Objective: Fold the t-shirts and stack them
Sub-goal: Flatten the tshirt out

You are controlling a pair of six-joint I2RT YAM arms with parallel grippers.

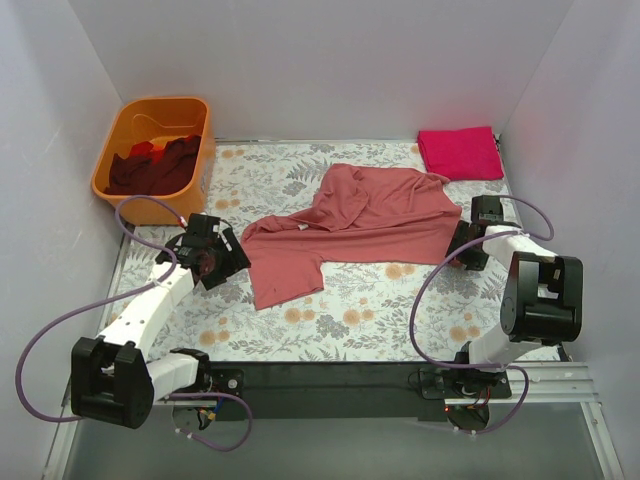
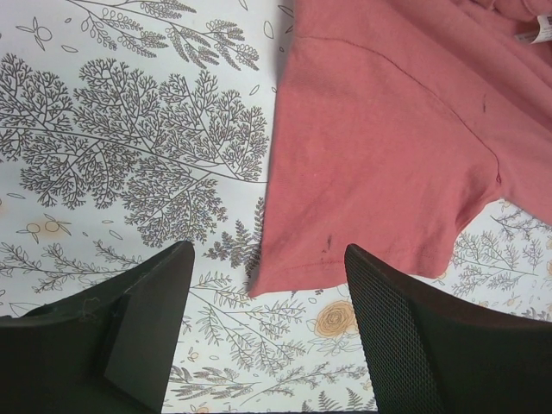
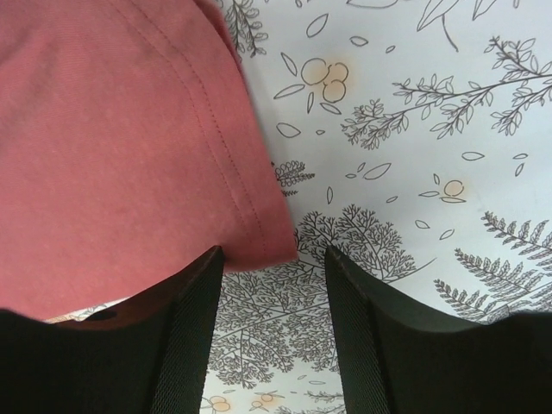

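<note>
Rumpled salmon-pink t-shirt lies mid-table between two released claws.
Far left, maroon shirts fill the orange tub. The left gripper gapes over a sleeve hem, and the right gripper stands parted at the shirt's right corner. A folded magenta t-shirt lies rear right.
</note>
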